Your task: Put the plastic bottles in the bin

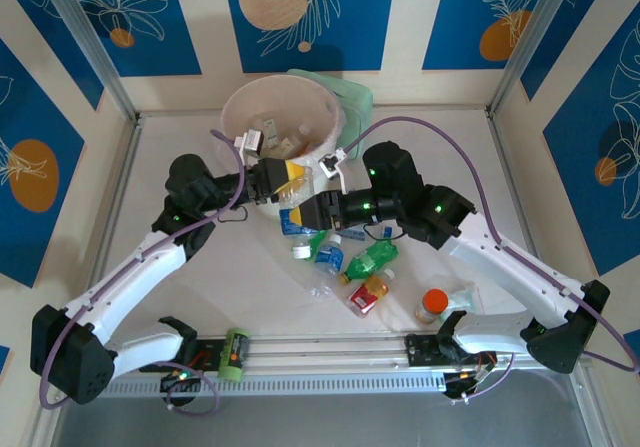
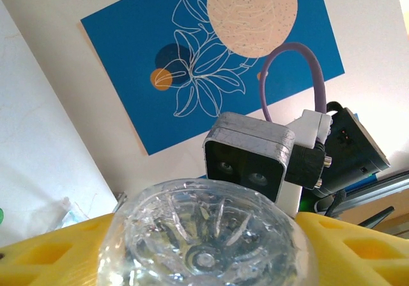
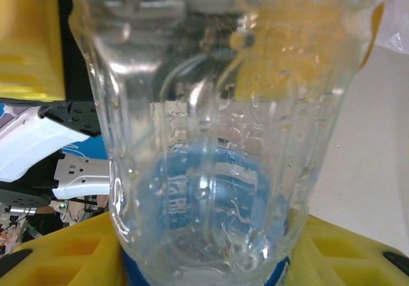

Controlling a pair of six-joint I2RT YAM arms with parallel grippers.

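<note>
From above, the bin [image 1: 235, 102] stands at the far side of the table [image 1: 440, 147]. The left pincer [image 1: 288, 177] sits just in front of its near rim. The right pincer [image 1: 303, 212] is close below it, with a blue-labelled bottle [image 1: 292, 221] at its tips. More bottles [image 1: 330, 257] lie in a loose heap near the table's middle, among them a green bottle [image 1: 372, 258] and a red-and-yellow one [image 1: 369, 293]. An orange-capped jar [image 1: 432, 306] stands to their right.

From the left wrist, the left pincer [image 2: 204, 251] is closing on a clear bottle [image 2: 204, 228]. The bottle's ribbed base faces the camera, and a yellow finger [image 2: 45, 254] closes in on each side. A grey camera block [image 2: 249, 151] hangs just behind it.

From the right wrist, the right pincer [image 3: 204, 263] is closed on the blue-labelled bottle [image 3: 204, 139], which stands up between the yellow fingers [image 3: 345, 247], label low down. Both pincers are at the same bottle.
</note>
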